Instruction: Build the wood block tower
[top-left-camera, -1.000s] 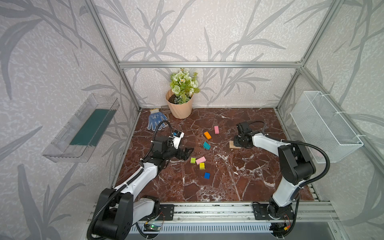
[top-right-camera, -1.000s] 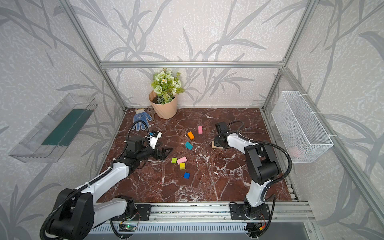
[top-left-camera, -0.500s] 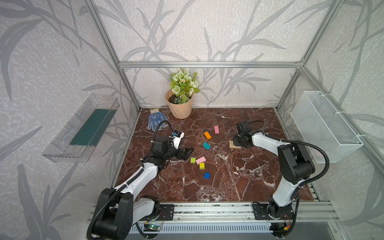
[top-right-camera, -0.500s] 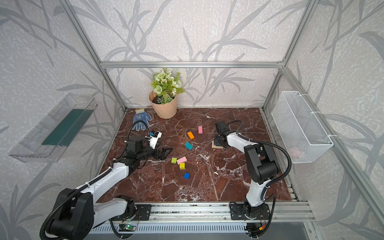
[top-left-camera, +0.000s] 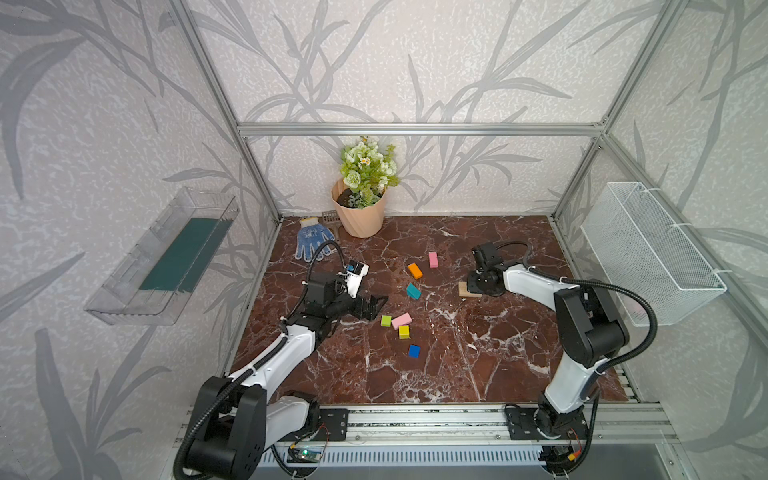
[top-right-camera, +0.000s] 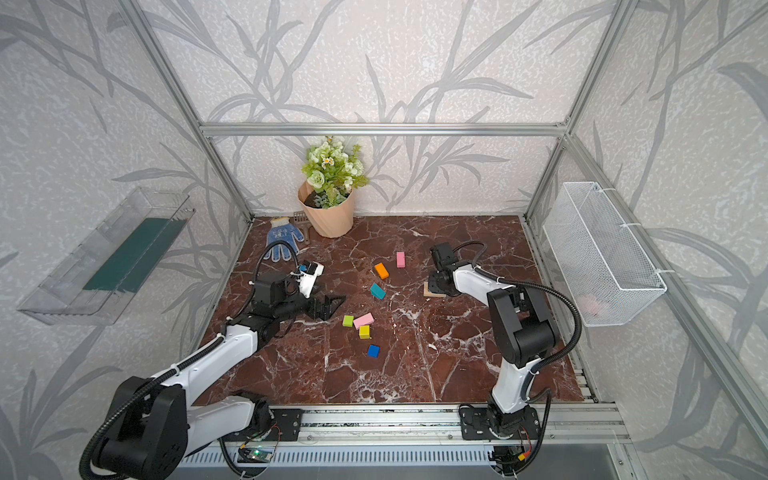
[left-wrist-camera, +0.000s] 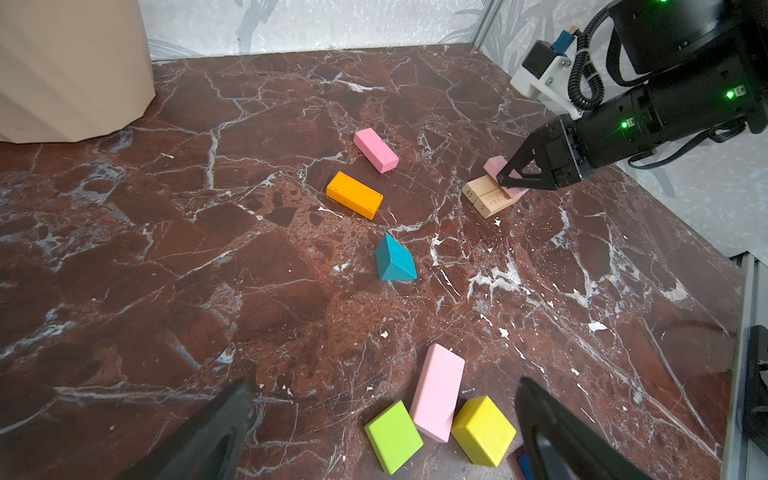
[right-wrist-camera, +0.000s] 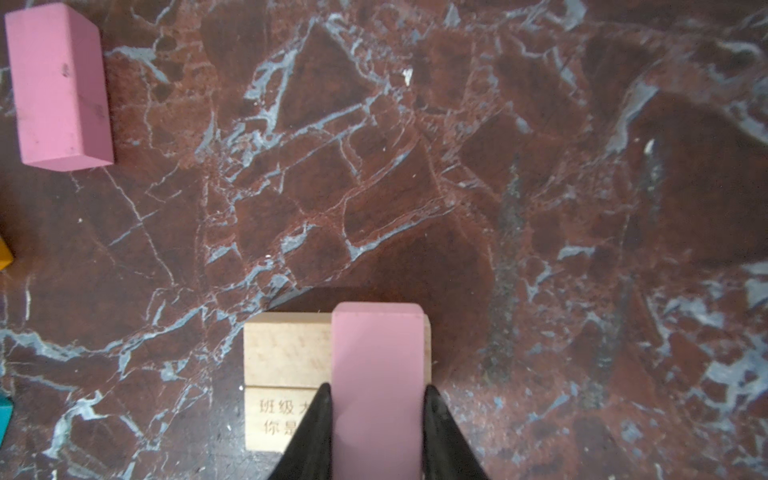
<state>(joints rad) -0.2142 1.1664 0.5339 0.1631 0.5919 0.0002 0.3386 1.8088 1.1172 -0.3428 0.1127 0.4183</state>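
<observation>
The tower is barely begun. Two plain-wood bars (right-wrist-camera: 286, 353) lie side by side on the marble floor (top-left-camera: 478, 365), right of centre in both top views. The held pink bar (right-wrist-camera: 378, 365) lies across them along one edge.

The right gripper (right-wrist-camera: 378, 388) has its jaws narrowed onto that bar, one finger against each long side. The bar looks seated on the wood, though I cannot tell whether its full weight rests there.

Over the last second nothing visible has shifted: gripper, bar and base sit where they were. The placement therefore seems settled, and letting go is probably the step now due.

Left of the base, mid-frame, lie the far pink bar (top-left-camera: 433, 259), an orange bar (top-left-camera: 414, 270) and a teal block (top-left-camera: 413, 291). Lower in the frame are a lime cube (top-left-camera: 386, 321), the near pink bar (top-left-camera: 401, 320), a yellow cube (top-left-camera: 404, 331) and a blue cube (top-left-camera: 414, 351).

The left gripper (top-left-camera: 376, 303) hovers near the lime cube with its jaws spread wide and nothing in them. It is likely waiting to make the next pick.
</observation>
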